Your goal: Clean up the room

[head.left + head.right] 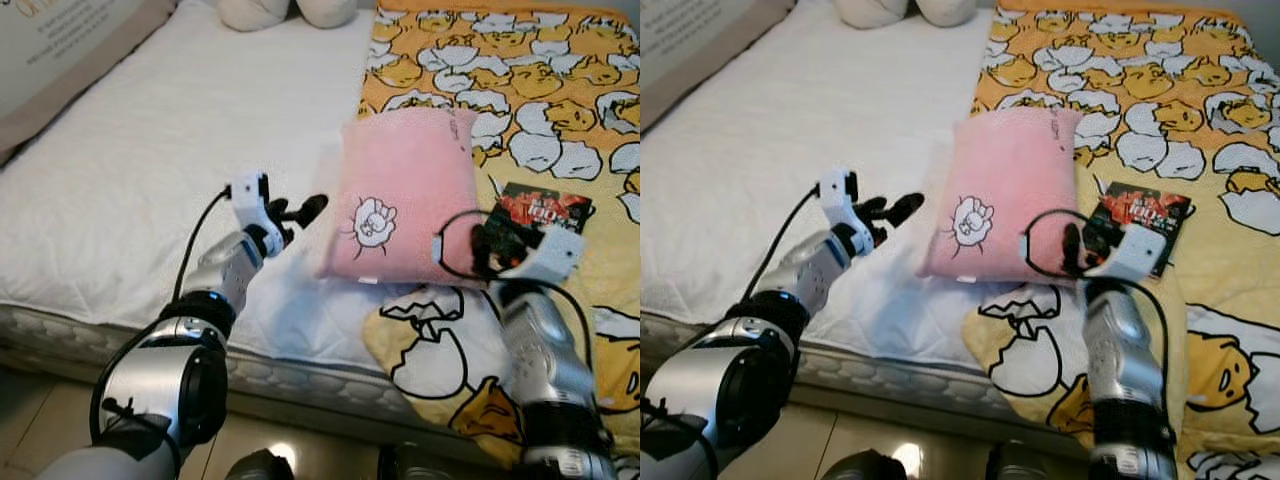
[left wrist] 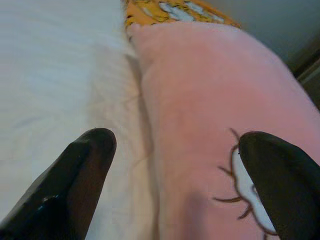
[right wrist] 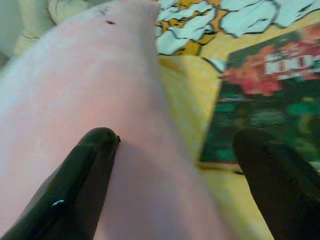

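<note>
Left eye view: pink pillow (image 1: 392, 195) lies on the bed (image 1: 150, 190), straddling the white sheet and the yellow egg-print blanket (image 1: 520, 90). Long axis runs from the bed's near edge toward its head, slightly tilted; printed emblem at the near end. Left end effector (image 1: 290, 215) hovers just beside the pillow's left edge, fingers spread. Right end effector (image 3: 172, 165) sits at the pillow's right near corner, fingers spread, one over the pillow, one over a dark book (image 1: 540, 212) beside it. Book partly hidden by the right wrist; cover text unreadable.
</note>
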Available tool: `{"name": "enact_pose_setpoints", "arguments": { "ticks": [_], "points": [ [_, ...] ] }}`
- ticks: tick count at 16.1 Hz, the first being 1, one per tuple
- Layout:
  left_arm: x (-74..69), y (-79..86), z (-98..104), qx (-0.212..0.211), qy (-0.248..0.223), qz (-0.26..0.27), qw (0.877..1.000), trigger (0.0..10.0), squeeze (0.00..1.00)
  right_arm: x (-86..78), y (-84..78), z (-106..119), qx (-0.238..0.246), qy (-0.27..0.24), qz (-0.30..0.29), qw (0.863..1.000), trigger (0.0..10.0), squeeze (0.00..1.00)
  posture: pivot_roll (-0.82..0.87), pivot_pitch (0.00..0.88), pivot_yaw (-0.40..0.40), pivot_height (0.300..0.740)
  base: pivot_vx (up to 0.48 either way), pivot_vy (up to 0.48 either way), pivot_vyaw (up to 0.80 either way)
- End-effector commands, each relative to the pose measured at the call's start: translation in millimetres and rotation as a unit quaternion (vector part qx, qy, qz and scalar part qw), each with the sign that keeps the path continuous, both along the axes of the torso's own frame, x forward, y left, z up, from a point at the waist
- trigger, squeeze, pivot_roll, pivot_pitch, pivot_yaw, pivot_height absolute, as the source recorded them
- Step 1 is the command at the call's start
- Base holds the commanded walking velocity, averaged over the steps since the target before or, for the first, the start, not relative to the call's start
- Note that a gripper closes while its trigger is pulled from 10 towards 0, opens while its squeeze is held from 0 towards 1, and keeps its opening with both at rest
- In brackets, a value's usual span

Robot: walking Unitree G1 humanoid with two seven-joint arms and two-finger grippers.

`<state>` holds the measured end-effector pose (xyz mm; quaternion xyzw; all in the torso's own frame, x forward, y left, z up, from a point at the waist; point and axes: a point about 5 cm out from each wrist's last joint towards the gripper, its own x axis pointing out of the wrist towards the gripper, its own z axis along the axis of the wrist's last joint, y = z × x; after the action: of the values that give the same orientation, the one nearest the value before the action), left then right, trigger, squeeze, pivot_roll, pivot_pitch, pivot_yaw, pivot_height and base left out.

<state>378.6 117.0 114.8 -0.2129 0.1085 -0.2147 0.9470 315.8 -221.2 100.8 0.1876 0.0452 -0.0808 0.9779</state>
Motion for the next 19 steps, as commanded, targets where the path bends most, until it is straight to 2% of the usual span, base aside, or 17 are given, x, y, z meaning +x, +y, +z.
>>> {"name": "enact_pose_setpoints", "arguments": {
  "ticks": [1,4,5,6,7,8,9,11,14,15,16,17,18,19],
  "points": [
    [0.6,0.0,0,-0.002,0.001,0.007,1.0,10.0,0.0,1.0,1.9,-2,0.018,0.004,0.005,1.0,10.0,0.0,-0.14,0.07,0.069,0.716,0.0,0.0,0.0],
    [0.8,-11.1,-2,-0.038,0.016,0.049,0.998,10.0,0.0,14.9,13.1,7,0.032,-0.009,0.036,0.999,10.0,0.0,-0.14,0.067,0.075,0.716,0.0,0.0,0.0],
    [-3.3,-26.9,-10,-0.018,0.033,0.042,0.998,10.0,0.0,18.6,15.8,7,0.04,-0.006,0.042,0.998,10.0,0.0,-0.15,0.069,0.067,0.716,0.0,0.0,0.0],
    [-4.9,-32.9,-11,-0.012,0.036,0.033,0.999,10.0,0.0,19.4,16.3,7,0.041,-0.005,0.043,0.998,10.0,0.0,-0.15,0.069,0.067,0.716,0.0,0.0,0.0],
    [-8.8,-51.1,-13,-0.016,0.04,0.007,0.999,10.0,0.0,20.8,18.5,5,0.052,-0.002,0.044,0.998,10.0,0.0,-0.17,0.072,0.071,0.716,0.0,0.0,0.0],
    [-9.9,-56.7,-13,-0.019,0.041,-0.001,0.999,10.0,0.0,21.1,19.1,5,0.055,-0.001,0.044,0.997,10.0,0.0,-0.17,0.073,0.071,0.716,0.0,0.0,0.0],
    [-12.3,-72.1,-9,-0.036,0.038,-0.023,0.998,10.0,0.0,21.9,21.9,2,0.07,0.005,0.043,0.997,10.0,0.0,-0.18,0.077,0.072,0.716,0.0,0.0,0.0],
    [-12.7,-76.8,-8,-0.031,0.033,-0.029,0.999,10.0,0.0,21.9,24.8,-2,0.082,0.011,0.044,0.996,10.0,0.0,-0.18,0.083,0.07,0.716,0.0,0.0,0.0],
    [-10.5,-75.5,-5,-0.027,0.03,-0.026,0.999,10.0,0.0,19.6,24.0,-11,0.131,0.031,0.03,0.99,10.0,0.0,-0.18,0.09,0.071,0.716,0.0,0.0,0.0],
    [-9.5,-75.4,-3,-0.028,0.026,-0.028,0.999,4.4,0.0,18.3,25.4,-16,0.155,0.044,0.03,0.986,10.0,0.0,-0.18,0.093,0.072,0.716,0.0,0.0,0.0],
    [-8.8,-74.9,-2,-0.028,0.025,-0.028,0.999,1.3,0.0,17.1,27.3,-20,0.165,0.053,0.036,0.984,9.1,0.0,-0.18,0.094,0.073,0.716,0.0,0.0,0.0],
    [-9.1,-75.2,-2,-0.024,0.025,-0.032,0.999,0.0,0.0,16.4,29.0,-21,0.161,0.056,0.042,0.985,5.1,0.0,-0.19,0.095,0.073,0.716,0.0,0.0,0.0],
    [-9.5,-75.7,-2,-0.021,0.024,-0.035,0.999,0.0,0.0,16.5,30.0,-21,0.16,0.056,0.044,0.985,1.7,0.0,-0.19,0.095,0.075,0.716,0.0,0.0,0.0],
    [-10.5,-77.5,-3,-0.021,0.025,-0.042,0.999,0.0,0.0,17.1,32.0,-20,0.158,0.055,0.05,0.985,0.0,0.0,-0.19,0.098,0.079,0.716,0.0,0.0,0.0]
  ]
}}
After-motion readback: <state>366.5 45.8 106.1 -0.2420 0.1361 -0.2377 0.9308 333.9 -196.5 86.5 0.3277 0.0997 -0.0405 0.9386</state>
